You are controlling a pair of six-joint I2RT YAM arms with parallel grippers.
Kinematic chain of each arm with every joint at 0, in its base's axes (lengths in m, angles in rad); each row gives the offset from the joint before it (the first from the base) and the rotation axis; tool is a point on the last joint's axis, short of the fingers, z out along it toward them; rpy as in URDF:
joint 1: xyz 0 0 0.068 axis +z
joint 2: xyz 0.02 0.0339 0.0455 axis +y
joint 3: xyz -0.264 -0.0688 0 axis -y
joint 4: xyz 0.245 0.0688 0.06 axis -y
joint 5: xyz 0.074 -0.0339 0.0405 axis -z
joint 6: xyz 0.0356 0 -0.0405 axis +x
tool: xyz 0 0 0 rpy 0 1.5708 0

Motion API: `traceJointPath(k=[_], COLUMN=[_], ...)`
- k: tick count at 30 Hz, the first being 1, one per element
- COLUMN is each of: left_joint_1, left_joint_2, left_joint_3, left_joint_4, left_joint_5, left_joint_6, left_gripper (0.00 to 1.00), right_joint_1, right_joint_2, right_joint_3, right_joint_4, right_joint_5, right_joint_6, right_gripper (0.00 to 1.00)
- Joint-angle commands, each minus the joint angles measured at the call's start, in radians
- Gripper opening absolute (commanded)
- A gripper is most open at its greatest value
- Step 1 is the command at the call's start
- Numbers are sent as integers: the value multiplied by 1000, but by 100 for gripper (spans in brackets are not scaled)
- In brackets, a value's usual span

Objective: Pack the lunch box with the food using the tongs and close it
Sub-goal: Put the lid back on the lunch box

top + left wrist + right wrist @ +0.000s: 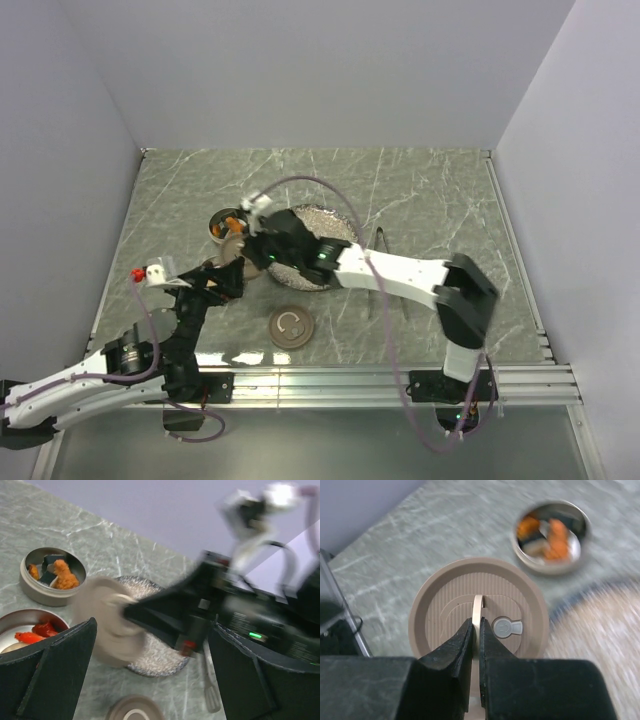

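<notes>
We pinch the lid [440, 611] by its tab with right fingers [456, 652] to cap the lunch box [546, 570]; left fingers [62, 667] gape open.

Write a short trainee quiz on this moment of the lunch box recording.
1. True or false: the right gripper is shut on the strap of the beige lid.
2. Where are the tongs? A held in the air; B on the table, right of the plate; C across the plate.
3. Fill in: the left gripper is ___.
Key: 1 true; 2 B; 3 open.
</notes>
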Motion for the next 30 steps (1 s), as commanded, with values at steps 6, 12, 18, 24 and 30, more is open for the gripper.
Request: traceJointPath(k=[6, 12, 18, 24, 30], left_joint_1=[5, 3, 3, 3, 5], left_joint_2=[-166, -100, -5, -3, -26], left_joint_3=[-53, -41, -19, -25, -38], left_joint_4=[115, 135, 157, 195, 198], left_joint_5=[64, 84, 90, 106, 120], left_joint_6=[124, 148, 166, 188, 191], left_gripper=[99, 98, 98, 98, 98], right_joint_1=[-1, 1, 2, 16, 35], right_joint_2=[353, 460, 511, 563, 594], right_joint_3=[455, 558, 610, 676, 690], right_joint_4=[-125, -183, -223, -259, -255], right_joint_5=[-193, -180, -134, -123, -138], right_joint_6=[-57, -54, -70, -84, -80], right_gripper=[0, 0, 0, 0, 0])
